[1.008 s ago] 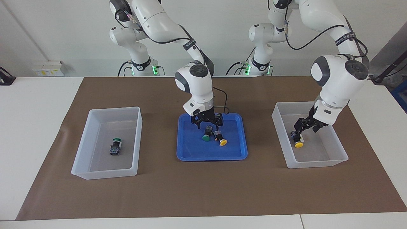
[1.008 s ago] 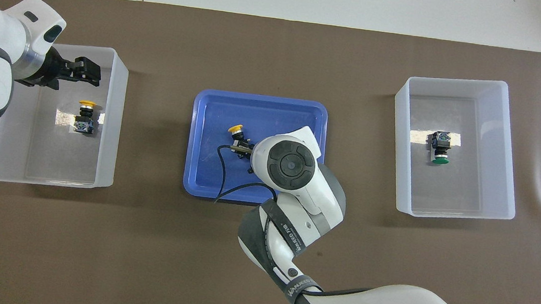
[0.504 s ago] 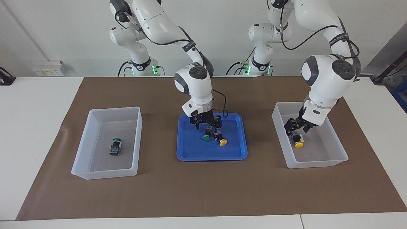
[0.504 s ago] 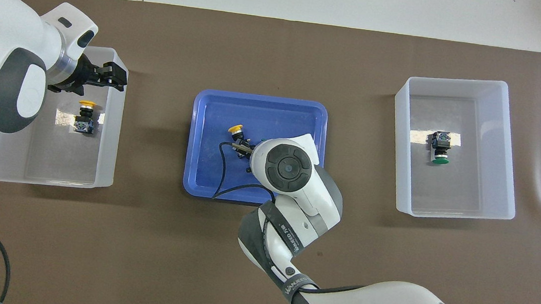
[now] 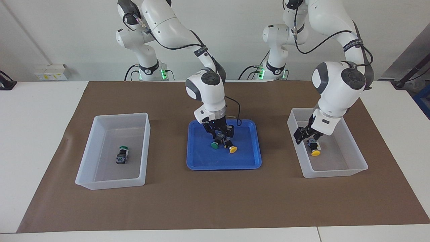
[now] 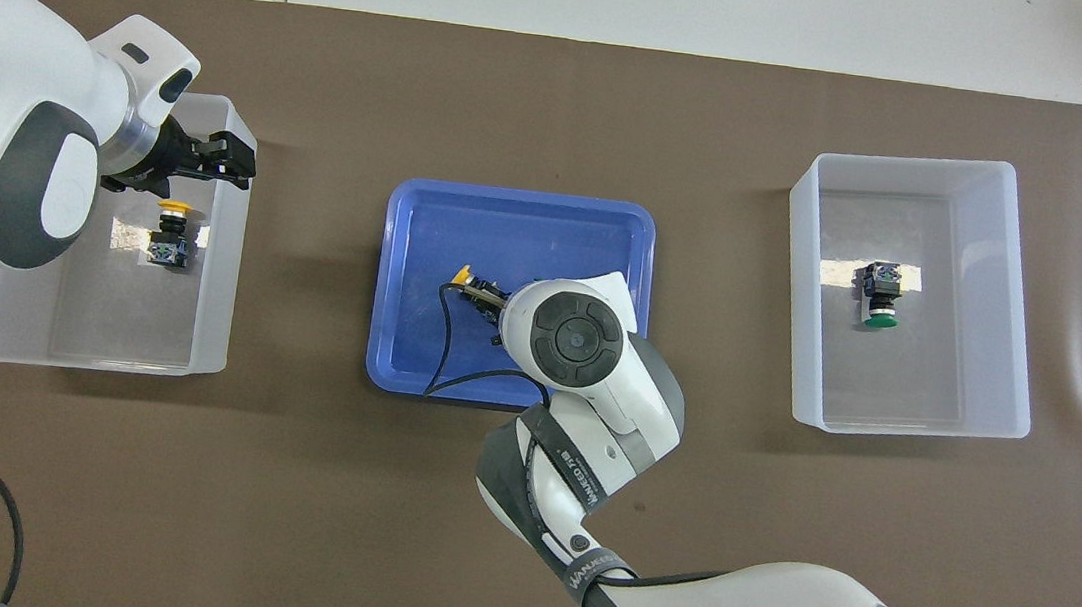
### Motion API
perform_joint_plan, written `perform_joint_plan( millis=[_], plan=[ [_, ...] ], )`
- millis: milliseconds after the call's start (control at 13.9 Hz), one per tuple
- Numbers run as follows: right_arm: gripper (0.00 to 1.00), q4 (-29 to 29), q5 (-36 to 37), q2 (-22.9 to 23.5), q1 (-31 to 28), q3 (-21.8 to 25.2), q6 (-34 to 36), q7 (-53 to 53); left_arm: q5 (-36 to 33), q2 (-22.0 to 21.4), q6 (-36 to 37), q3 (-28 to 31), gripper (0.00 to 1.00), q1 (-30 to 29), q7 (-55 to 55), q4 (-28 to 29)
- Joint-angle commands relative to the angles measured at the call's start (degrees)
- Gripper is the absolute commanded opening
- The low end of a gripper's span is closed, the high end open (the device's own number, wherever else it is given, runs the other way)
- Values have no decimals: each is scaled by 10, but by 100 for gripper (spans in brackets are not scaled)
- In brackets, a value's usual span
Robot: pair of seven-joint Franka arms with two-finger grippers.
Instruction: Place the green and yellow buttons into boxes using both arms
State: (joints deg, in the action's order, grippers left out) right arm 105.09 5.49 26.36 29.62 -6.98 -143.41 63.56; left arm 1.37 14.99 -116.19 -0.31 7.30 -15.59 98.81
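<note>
Clock bearings are read on the overhead view, 12 = away from the robots.

1. The right gripper (image 5: 220, 134) has dropped into the tray (image 5: 201, 161) and its fingers have gone from splayed wide to pinched in. They look clamped on the body of the green button (image 5: 215, 144), though I can't be fully sure from this angle.
2. The yellow button (image 5: 231, 148) lies right against the green one, cap at about 9 o'clock of tray centre. Both have shifted slightly with the closing, so the grip may drag the yellow one along.
3. The left gripper (image 5: 302, 134) has swung out of the middle of the yellow bin (image 5: 336, 173). It is now over that bin's 2 o'clock rim, heading toward the tray, with fingers apart and holding nothing.
4. The placed yellow (image 5: 314, 149) rests on that bin's floor, 3 o'clock of its centre. This bin sits at 9 o'clock of the tray.
5. The placed green (image 5: 121, 155) lies near the centre of the green bin (image 5: 111, 183), at 3 o'clock of the tray.
6. Status: two of four are binned. My read: the right arm lifts green next and carries it to 3 o'clock, then the left arm comes in for the yellow. Watch for arm clearance over the tray.
</note>
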Motion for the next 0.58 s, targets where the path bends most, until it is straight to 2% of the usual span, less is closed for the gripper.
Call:
perform_joint_plan(
  millis=[0, 216, 504],
  plan=[
    [0, 8, 16, -1, -1, -1, -11, 31, 6, -8, -11, 6, 89, 7, -6, 16],
    [0, 0, 18, -5, -6, -1, -8, 31, 6, -8, -18, 6, 89, 21, -48, 16],
    [0, 0, 18, -50, -25, -1, 33, 11, 6, -7, -35, 7, 88, 65, -176, 16]
  ],
)
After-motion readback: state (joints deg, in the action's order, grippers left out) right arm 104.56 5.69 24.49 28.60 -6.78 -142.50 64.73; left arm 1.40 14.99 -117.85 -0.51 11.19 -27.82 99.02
